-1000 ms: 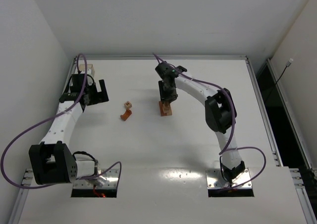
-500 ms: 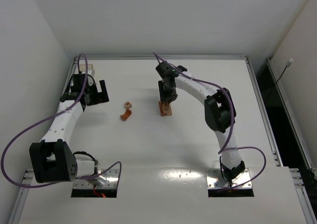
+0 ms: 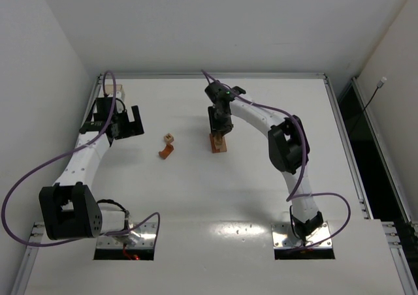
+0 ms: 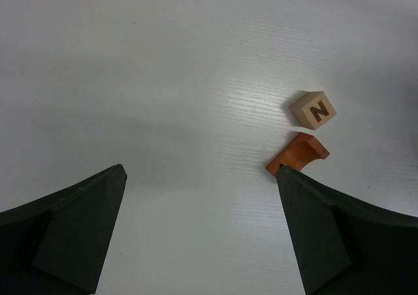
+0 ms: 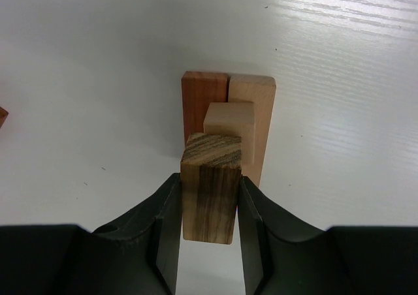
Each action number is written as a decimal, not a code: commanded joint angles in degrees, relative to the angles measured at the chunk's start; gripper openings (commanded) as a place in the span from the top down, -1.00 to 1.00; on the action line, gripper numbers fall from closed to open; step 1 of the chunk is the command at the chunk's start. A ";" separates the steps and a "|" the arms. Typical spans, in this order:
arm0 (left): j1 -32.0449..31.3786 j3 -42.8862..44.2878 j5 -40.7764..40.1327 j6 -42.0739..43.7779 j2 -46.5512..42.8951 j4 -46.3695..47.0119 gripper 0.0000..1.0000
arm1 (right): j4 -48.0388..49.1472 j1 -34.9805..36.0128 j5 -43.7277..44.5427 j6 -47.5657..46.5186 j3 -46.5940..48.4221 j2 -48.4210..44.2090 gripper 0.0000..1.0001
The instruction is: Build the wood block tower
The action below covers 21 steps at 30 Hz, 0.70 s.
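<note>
White table [image 3: 215, 197] w/ N cube [image 4: 313, 109], red-brown arch [image 4: 297, 153] just beside, & red-brown bar [image 5: 203, 102] touching tan bar [image 5: 263, 112].

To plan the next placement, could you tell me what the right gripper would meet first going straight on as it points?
The right gripper has its jaws shut on a dark striped block, which would probably meet the pale cube on a reddish bar and a tan bar; depth is unclear.
</note>
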 commanded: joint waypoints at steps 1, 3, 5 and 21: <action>0.83 1.32 0.43 0.05 0.01 1.90 -0.99 | 0.84 -0.75 -0.28 0.08 2.01 1.06 0.75; 0.83 1.32 0.43 0.05 0.01 1.90 -0.99 | 0.84 -0.76 -0.28 0.08 2.01 1.06 0.70; 0.83 1.32 0.43 0.05 0.01 1.90 -0.99 | 0.84 -0.76 0.33 0.08 1.49 1.06 0.70; 0.83 1.32 0.96 0.05 0.01 1.90 -0.99 | 1.89 -1.81 -2.83 0.08 -0.80 0.53 -0.19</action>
